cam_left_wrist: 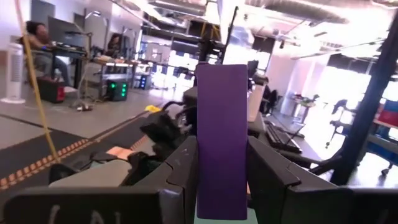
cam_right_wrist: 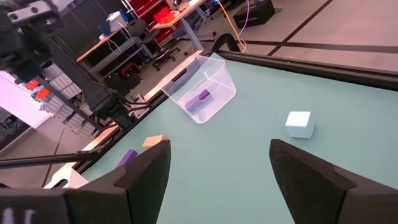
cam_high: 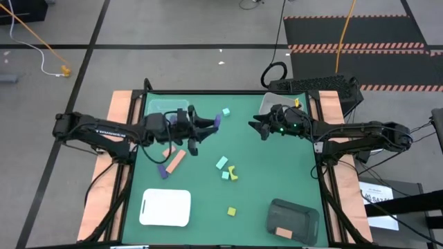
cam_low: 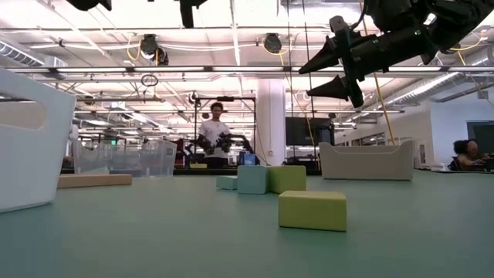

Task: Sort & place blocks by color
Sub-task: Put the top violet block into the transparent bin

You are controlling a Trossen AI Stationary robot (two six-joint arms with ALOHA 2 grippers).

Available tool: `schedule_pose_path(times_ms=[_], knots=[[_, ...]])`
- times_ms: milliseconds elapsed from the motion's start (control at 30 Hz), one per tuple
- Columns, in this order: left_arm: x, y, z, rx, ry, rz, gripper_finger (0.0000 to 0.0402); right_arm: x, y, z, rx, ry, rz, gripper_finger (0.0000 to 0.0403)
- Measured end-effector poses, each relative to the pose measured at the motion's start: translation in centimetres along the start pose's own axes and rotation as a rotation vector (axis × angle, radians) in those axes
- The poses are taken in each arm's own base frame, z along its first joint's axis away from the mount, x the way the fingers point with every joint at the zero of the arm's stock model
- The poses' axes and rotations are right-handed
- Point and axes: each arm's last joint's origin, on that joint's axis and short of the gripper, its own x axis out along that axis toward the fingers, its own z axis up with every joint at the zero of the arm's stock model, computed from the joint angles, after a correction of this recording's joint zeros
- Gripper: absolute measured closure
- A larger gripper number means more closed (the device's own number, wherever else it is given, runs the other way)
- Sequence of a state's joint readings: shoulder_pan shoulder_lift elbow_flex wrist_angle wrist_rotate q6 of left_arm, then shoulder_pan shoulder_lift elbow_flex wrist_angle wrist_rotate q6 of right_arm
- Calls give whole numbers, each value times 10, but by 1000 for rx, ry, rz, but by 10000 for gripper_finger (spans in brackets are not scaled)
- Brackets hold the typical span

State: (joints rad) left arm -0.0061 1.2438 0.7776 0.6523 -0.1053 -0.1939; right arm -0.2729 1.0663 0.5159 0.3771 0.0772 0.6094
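Left pincer (cam_high: 216,124) is raised over the far-left part of the green surface (cam_high: 277,166), clamped on a purple bar (cam_left_wrist: 222,137); in the left wrist view the bar stands upright between the two fingers (cam_left_wrist: 180,177) and sticks out past their tips. Right pincer (cam_high: 255,126) hovers above the far-right part of the surface, fingers spread with nothing between them; the low view shows both tips (cam_low: 307,68) apart and well off the surface. Clear tub (cam_high: 168,108) at the far left corner holds one purple block (cam_right_wrist: 203,96). An opaque white tub (cam_high: 271,102) sits at the far right corner; contents cannot be told. On the surface: small blue-white cube (cam_high: 225,111) far centre, just beyond the held bar; salmon bar (cam_high: 176,161) and another purple block (cam_high: 163,171) left of centre, with a small salmon block (cam_high: 167,152) just beside them; two mint blocks (cam_high: 221,163) and a yellow arch (cam_high: 234,173) close together at centre; yellow cube (cam_high: 231,211) alone nearer the front. White tray (cam_high: 165,208) at near left, bare as far as visible. Dark tray (cam_high: 293,218) at near right carries one salmon block (cam_high: 282,232). A person (cam_low: 213,139) stands in the room beyond the surface.
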Motion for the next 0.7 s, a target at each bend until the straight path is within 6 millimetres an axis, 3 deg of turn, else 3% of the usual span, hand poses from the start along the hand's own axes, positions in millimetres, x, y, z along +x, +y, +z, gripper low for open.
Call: schedule_pose_path(times_ms=[133,333,700], knots=[[0,-3,-2,-12,12,2,299,0,0,0,0,0,0,140],[-4,10,-17,-69,168,213,299,0,0,0,0,0,0,140],[-46,55,-45,-94,550,812,299,0,0,0,0,0,0,140]])
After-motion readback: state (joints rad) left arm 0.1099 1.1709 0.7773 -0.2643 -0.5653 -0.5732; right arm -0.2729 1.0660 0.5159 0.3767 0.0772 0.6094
